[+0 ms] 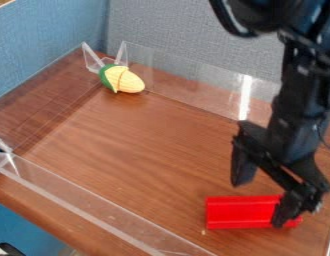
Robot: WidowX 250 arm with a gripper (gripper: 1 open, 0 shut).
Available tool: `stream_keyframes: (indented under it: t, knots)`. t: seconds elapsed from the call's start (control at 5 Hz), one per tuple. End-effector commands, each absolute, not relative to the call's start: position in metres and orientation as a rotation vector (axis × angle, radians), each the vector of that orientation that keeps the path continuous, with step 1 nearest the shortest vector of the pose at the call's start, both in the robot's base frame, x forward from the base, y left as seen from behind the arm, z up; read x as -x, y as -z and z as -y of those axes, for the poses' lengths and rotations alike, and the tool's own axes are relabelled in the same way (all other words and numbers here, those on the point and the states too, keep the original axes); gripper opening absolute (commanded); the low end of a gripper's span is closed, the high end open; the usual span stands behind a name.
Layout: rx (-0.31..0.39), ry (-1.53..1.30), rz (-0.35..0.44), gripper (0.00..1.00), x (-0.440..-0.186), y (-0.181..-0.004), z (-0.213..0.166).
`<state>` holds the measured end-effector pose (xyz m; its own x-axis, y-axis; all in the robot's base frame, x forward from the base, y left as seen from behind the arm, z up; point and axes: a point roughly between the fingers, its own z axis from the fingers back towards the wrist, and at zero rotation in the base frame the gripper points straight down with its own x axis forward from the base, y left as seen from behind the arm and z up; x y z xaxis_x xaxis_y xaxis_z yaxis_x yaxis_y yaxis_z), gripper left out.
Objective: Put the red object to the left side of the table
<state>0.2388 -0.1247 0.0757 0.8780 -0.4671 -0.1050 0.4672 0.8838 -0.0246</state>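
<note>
yellow-and-green corn toy [122,79] sits at ten o'clock on the wood-grain table [141,130]. at four o'clock lies the red block [240,212], the black gripper [276,190] spread wide above its right end, holding nothing.

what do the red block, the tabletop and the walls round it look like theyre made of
Red object: probably smooth plastic; uniform bright red, soft sheen, crisp edges.
Table: reddish-brown wood or wood-look laminate; visible grain streaks and a glossy surface, so which one stays open.
Walls: clear acrylic or similar; see-through, with bright edges.
</note>
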Motion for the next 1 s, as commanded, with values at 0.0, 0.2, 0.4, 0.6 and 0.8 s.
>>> stream_keyframes:
  t: [0.0, 0.2, 0.4, 0.6, 0.8]
  knots:
    - [-0.002, 0.563, -0.098, 1.00, -0.237, -0.068, 0.126]
    - [-0.009, 0.602, -0.102, 1.00, -0.236, -0.062, 0.123]
    - [-0.015, 0.638, -0.109, 1.00, -0.235, -0.056, 0.119]
    - [-0.019, 0.660, -0.111, 1.00, -0.237, -0.051, 0.115]
    - [-0.021, 0.674, -0.114, 1.00, -0.239, -0.046, 0.110]
